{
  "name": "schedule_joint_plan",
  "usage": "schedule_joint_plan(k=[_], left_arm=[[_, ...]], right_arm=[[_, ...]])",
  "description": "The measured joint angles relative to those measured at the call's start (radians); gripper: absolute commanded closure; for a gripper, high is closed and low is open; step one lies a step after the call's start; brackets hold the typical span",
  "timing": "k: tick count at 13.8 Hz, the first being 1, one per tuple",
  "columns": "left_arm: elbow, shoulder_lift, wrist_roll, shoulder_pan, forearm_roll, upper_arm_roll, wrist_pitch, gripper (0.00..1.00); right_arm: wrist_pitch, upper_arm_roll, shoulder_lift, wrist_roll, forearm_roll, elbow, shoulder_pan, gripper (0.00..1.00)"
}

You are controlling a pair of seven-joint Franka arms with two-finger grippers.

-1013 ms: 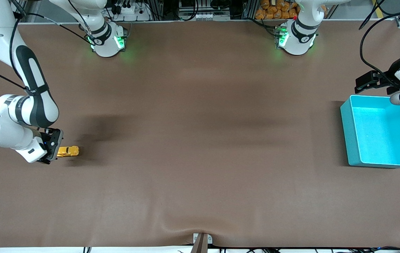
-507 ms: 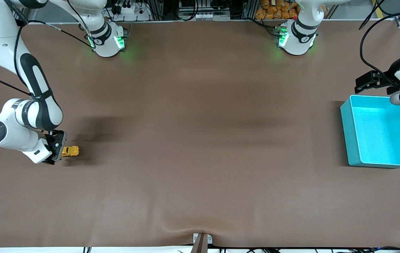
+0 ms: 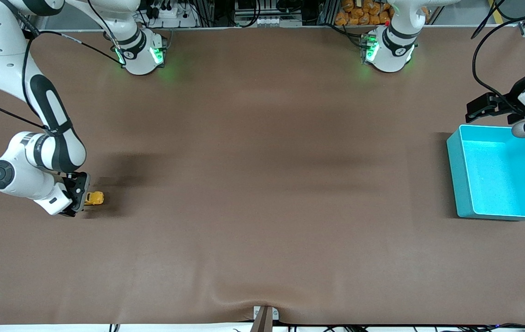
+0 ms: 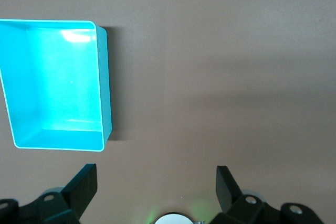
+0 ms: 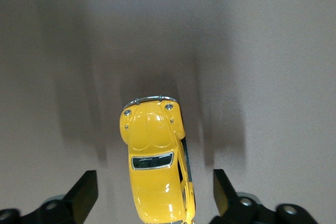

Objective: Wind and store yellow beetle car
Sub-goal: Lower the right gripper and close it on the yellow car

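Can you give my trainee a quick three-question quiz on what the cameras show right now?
1. True or false: the right claw is shut tight on the toy car.
2. Which is right about the blue bin?
A. The car lies in it
B. Nothing shows inside it
C. It is tipped over
3. Fill in: the left claw hangs open above the table beside the ____.

Key
1. False: its fingers stand apart on either side of the car, which sits on the table at the right arm's end.
2. B
3. bin
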Motion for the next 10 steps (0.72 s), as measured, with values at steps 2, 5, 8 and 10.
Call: schedule_joint_plan(k=[2, 5, 8, 10], left_arm=[[0.000, 0.000, 0.000, 0.000, 0.000, 0.000, 0.000, 0.00], [0.000, 0.000, 0.000, 0.000, 0.000, 0.000, 0.000, 0.00], [0.000, 0.000, 0.000, 0.000, 0.000, 0.000, 0.000, 0.00], [0.000, 0.000, 0.000, 0.000, 0.000, 0.000, 0.000, 0.00]], right_arm=[[0.008, 0.000, 0.002, -0.009, 0.000, 0.000, -0.003, 0.82], [0.011, 0.000, 0.002, -0.015, 0.000, 0.001, -0.003, 0.82], [0.011, 0.000, 0.002, -0.015, 0.000, 0.001, -0.004, 0.82], [0.012, -0.001, 0.002, -0.015, 0.000, 0.001, -0.006, 0.81]])
